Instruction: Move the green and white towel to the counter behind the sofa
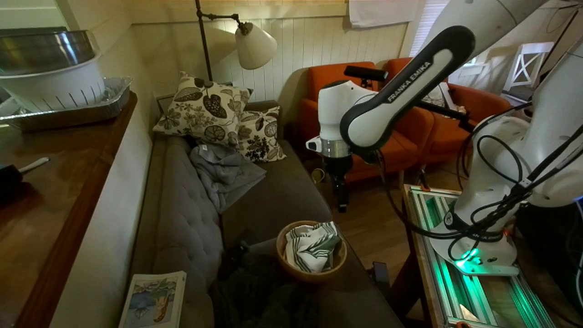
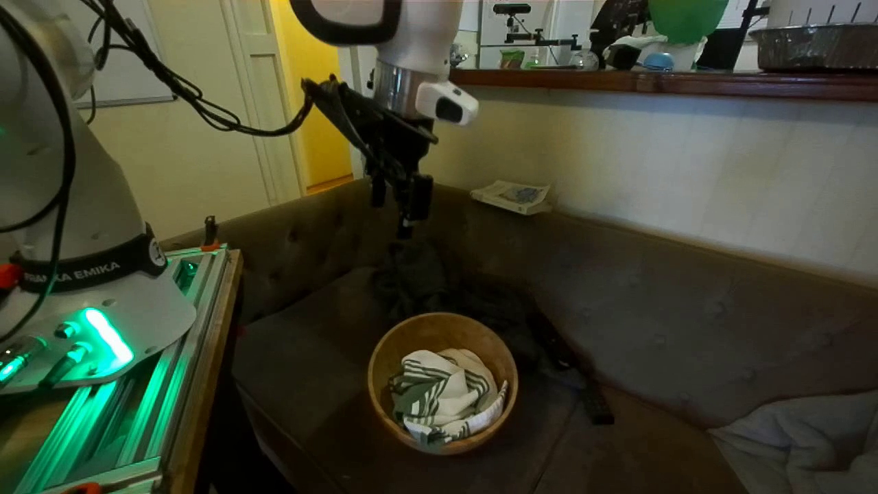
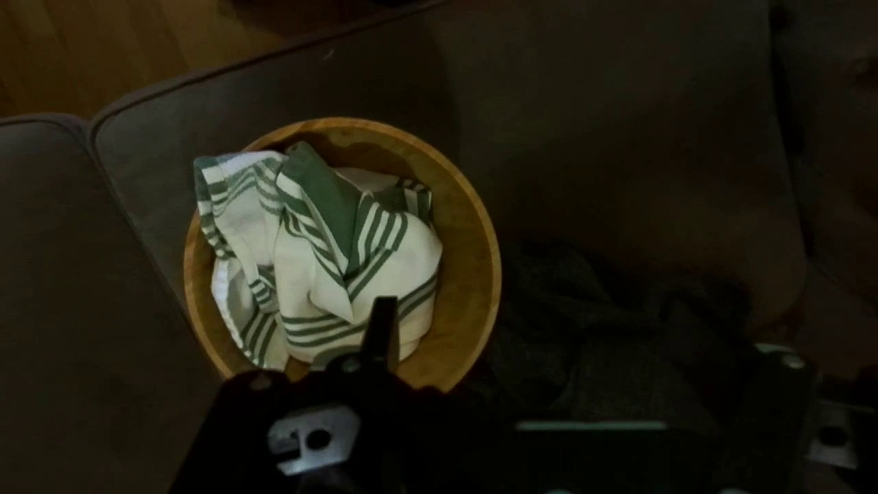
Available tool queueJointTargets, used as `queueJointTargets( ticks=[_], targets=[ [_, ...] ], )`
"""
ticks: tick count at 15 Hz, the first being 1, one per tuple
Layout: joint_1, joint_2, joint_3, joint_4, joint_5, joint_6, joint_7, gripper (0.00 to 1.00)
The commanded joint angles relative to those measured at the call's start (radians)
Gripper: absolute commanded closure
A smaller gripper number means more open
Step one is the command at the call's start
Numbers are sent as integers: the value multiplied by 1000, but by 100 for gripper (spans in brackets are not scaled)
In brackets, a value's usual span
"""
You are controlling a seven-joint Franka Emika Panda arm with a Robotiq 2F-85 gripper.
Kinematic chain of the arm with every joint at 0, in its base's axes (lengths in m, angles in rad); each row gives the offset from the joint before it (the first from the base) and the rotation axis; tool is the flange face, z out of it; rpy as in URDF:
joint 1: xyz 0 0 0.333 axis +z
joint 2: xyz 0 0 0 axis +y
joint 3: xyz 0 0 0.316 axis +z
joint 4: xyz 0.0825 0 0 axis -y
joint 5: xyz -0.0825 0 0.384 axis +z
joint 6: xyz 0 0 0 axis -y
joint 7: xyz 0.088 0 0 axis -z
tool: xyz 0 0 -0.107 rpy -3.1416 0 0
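Note:
The green and white towel lies crumpled inside a round wooden bowl [image 1: 296,272] on the sofa seat. The towel shows in both exterior views [image 1: 312,248] [image 2: 446,394] and in the wrist view [image 3: 329,254]. The sofa [image 1: 273,187] is dark grey-brown and also shows in an exterior view [image 2: 638,302]. The brown counter [image 1: 86,182] runs behind the sofa back; its edge shows in an exterior view [image 2: 651,82]. My gripper [image 2: 393,216] is open and empty, above the sofa and apart from the towel. In the wrist view its fingers [image 3: 562,329] stand wide apart, the right one very dark.
A foil tray [image 1: 68,120] with a white colander [image 1: 54,86] stands on the counter. A book [image 1: 155,300] lies on the sofa back. A dark cloth [image 3: 597,329] lies beside the bowl. A grey blanket [image 1: 223,168], floral cushions [image 1: 209,107] and a lamp [image 1: 255,45] are farther along.

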Motion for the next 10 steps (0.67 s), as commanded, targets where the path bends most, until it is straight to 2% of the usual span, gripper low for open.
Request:
queueJointTargets(
  ticks=[1, 4, 5, 7, 9, 10],
  targets=[
    [-46, 255, 22, 94, 97, 26, -85, 0],
    [-133, 438, 69, 203, 153, -58, -132, 0],
    [-128, 307, 83, 98, 79, 6, -61, 0],
    [-168, 407, 102, 158, 95, -15, -88, 0],
    [-176, 444, 108, 189, 95, -24, -90, 0],
    [-173, 415, 118, 140, 152, 95, -35, 0]
  ],
)
